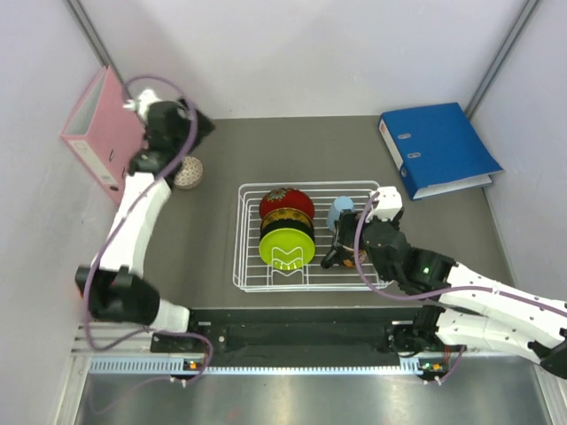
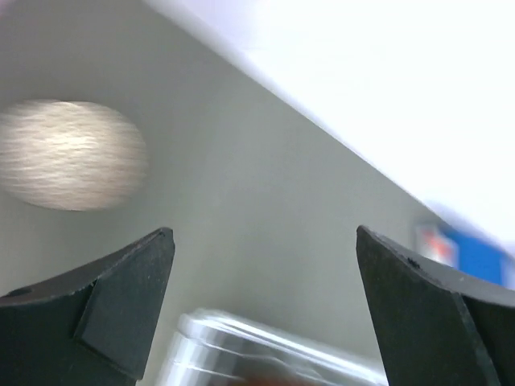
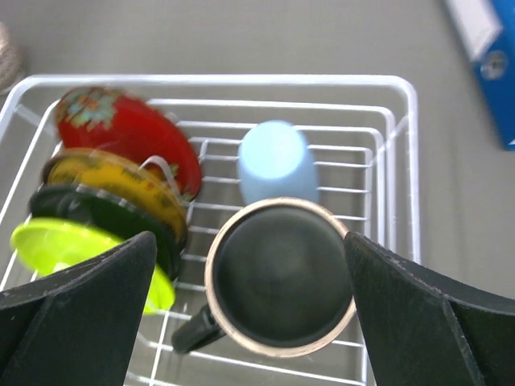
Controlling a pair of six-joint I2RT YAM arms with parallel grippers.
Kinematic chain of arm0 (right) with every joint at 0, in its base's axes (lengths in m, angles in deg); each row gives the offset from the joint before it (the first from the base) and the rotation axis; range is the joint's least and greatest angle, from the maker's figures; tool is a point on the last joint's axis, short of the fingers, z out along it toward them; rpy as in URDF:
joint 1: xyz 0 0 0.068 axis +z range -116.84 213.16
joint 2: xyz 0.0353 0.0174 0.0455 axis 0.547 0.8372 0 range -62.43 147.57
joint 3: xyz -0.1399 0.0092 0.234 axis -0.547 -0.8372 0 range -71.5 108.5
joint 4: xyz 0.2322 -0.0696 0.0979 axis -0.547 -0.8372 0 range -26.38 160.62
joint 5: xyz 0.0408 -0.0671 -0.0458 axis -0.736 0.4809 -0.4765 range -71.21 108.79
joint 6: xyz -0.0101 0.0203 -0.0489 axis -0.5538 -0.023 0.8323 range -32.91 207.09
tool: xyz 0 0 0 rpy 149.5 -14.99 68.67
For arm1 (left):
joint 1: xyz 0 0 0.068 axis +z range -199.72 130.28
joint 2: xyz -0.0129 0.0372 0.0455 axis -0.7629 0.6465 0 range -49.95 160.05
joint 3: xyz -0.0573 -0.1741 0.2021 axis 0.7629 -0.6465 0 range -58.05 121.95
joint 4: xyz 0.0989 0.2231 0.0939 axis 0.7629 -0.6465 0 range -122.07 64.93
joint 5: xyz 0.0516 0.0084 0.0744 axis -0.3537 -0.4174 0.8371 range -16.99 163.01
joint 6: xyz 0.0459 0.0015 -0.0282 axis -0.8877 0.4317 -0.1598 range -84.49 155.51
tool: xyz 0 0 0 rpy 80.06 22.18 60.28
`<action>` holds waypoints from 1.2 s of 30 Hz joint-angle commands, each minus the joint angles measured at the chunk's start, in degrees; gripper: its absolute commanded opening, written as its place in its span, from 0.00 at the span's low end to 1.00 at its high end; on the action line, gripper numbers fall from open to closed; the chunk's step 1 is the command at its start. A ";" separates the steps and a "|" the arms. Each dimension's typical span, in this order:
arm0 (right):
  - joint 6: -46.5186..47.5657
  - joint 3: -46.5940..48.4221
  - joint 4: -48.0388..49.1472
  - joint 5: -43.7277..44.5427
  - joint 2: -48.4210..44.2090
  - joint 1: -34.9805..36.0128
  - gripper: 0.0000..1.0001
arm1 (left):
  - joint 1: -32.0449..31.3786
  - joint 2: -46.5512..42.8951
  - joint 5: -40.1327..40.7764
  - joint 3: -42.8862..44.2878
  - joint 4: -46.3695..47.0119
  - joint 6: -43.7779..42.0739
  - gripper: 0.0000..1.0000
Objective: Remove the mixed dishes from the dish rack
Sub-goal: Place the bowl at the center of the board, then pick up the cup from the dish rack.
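Overhead, one small beige net-patterned bowl (image 1: 188, 172) is lying left of the white wire dish rack (image 1: 237, 239) holding four upright dishes (image 1: 286, 226) and one pale-blue cup (image 1: 339, 212). Left wrist: left gripper (image 2: 265, 241) is gaping, empty. Right wrist: right gripper (image 3: 250, 237), jaws apart, is straddling one dark handled mug (image 3: 278, 277) there; centring first looks wise.

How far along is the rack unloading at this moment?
Done: the beige bowl sits on the table outside the dish rack, left gripper open near it. In hand: nothing gripped; the right gripper hangs open over the dark mug. Remaining: mug, light blue cup, red bowl, yellow plate, black plate, lime-green bowl, all in the rack.
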 commanded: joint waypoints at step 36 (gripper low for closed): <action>-8.35 7.38 -13.45 7.23 -10.87 0.73 1.00 | -67.74 2.90 1.52 -19.01 8.99 -38.13 0.61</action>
